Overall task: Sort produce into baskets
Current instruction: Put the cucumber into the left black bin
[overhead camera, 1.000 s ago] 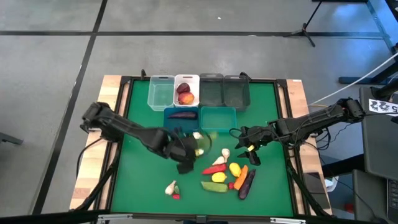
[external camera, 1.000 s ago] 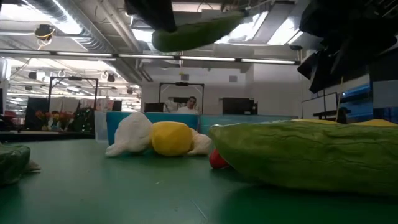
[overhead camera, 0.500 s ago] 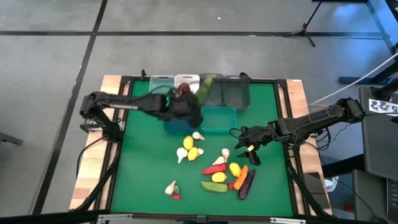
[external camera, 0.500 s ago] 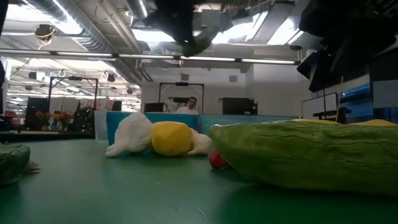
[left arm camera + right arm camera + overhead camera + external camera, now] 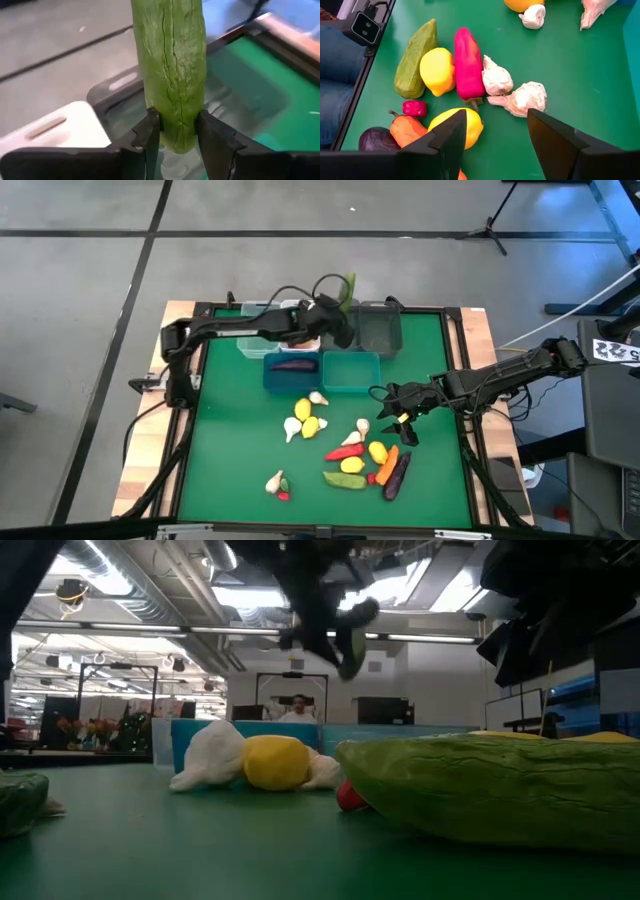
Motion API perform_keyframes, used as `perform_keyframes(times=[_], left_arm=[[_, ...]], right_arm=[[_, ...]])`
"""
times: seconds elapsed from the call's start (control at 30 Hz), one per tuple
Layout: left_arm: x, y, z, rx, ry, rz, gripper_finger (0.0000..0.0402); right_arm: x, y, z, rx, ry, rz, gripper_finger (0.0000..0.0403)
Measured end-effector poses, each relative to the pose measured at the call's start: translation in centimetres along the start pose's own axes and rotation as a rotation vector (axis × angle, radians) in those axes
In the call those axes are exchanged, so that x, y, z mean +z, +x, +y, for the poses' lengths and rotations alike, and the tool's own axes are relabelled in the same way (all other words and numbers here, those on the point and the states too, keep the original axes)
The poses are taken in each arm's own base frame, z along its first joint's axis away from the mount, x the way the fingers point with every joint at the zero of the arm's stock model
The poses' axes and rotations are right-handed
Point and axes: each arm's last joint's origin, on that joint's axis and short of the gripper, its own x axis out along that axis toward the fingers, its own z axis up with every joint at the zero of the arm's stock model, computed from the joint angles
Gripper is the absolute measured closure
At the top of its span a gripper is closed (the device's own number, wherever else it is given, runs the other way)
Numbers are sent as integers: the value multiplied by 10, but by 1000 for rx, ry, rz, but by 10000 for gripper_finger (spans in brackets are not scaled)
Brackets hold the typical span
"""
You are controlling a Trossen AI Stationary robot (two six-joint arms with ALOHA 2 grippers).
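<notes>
My left gripper (image 5: 338, 315) is over the bins at the table's far edge, shut on a green cucumber (image 5: 348, 288). It holds the cucumber above the left dark grey bin (image 5: 340, 332). The cucumber also shows in the low view (image 5: 352, 635). The clear bin (image 5: 256, 332), the second grey bin (image 5: 380, 330), the blue bin (image 5: 290, 372) and the teal bin (image 5: 350, 370) stand nearby. The white bin (image 5: 50, 125) is mostly hidden by the arm. My right gripper (image 5: 396, 416) is open and empty above the produce pile (image 5: 362, 460). My left gripper pinches the cucumber's two sides near its near end (image 5: 175, 135) between its two fingers (image 5: 150, 131). The cucumber sticks out crosswise to the fingers. It is lifted clear, above the grey bin (image 5: 115, 95).
A dark eggplant (image 5: 292, 364) lies in the blue bin. Lemons and garlic (image 5: 305, 418) lie mid-table, and a garlic with a small red piece (image 5: 278, 482) lies near the front. Under my right gripper are a cucumber (image 5: 412, 60), a lemon (image 5: 437, 70), a red pepper (image 5: 467, 62) and garlic (image 5: 495, 80).
My left gripper has gone from the middle of the table toward the far edge with the cucumber, past the blue bin to above the left grey bin. The cucumber is lifted clear and now points toward the far edge.
</notes>
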Motion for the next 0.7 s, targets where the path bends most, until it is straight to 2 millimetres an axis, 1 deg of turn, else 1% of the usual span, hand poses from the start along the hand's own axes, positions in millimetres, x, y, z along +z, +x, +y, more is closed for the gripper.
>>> perform_keyframes(times=[0.07,0.13,0.33,0.4,0.5,0.7], left_arm=[[-8,17,3,30,-27,31,288],[-14,29,6,50,-63,55,288],[-28,53,15,68,-203,150,288],[-28,55,17,52,-258,175,288],[-30,56,21,74,-316,212,288],[-33,56,24,53,-348,292,288]], right_arm=[[1,0,0,0,-1,-7,194],[1,0,0,-5,-2,-8,194],[1,0,0,-6,-2,-10,194],[1,0,0,-6,-2,-12,194],[1,0,0,-6,-2,-12,194],[1,0,0,-6,-2,-11,194]])
